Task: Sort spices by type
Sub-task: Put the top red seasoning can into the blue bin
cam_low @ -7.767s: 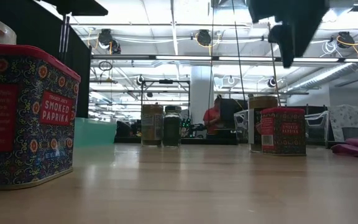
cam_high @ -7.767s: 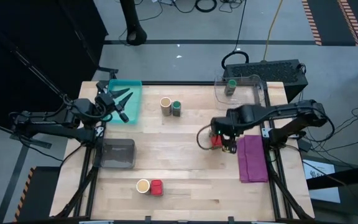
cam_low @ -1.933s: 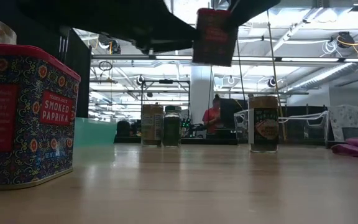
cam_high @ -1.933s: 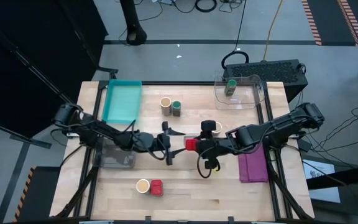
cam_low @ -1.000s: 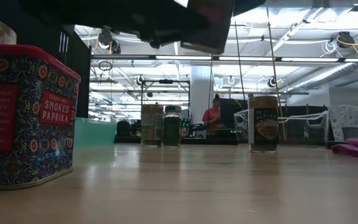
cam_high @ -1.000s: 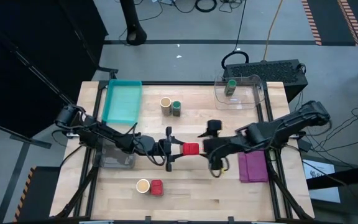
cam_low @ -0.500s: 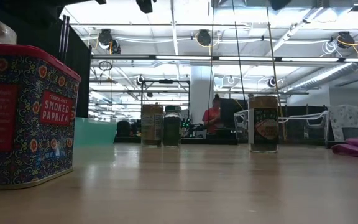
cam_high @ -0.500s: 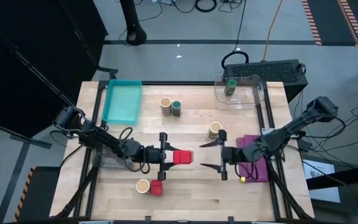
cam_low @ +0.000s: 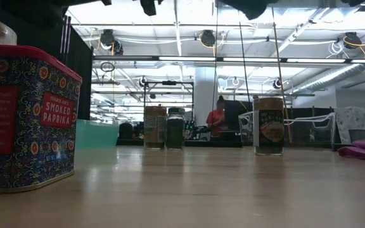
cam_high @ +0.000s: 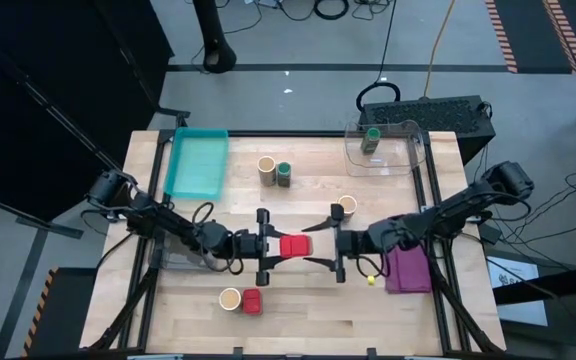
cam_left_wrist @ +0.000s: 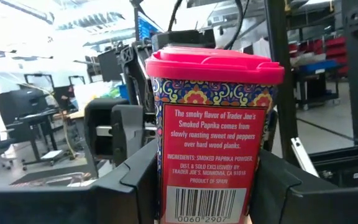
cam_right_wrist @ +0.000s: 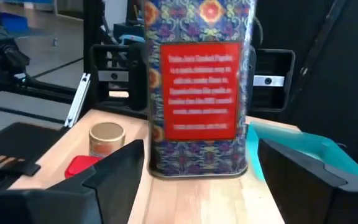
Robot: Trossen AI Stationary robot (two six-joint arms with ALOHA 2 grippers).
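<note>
left end effector point(cam_high: 268, 246) clamps red paprika tin point(cam_high: 293, 246) upright; right end effector point(cam_high: 334, 246) open.

One red paprika tin point(cam_high: 294, 246) hangs above mid-bench, clamped between dark fingers point(cam_left_wrist: 143, 171). Another red tin point(cam_high: 252, 302) stands beside a tan jar point(cam_high: 230, 298) at the near edge. A tan jar point(cam_high: 266, 167) and green-lidded jar point(cam_high: 284, 172) stand paired farther back.

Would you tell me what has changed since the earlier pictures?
The red paprika tin passed in mid-air from the right tool, now open beside it, to the left tool, which holds it. Both arms moved to mid-table. The other jars, teal tray and purple cloth stayed put.
</note>
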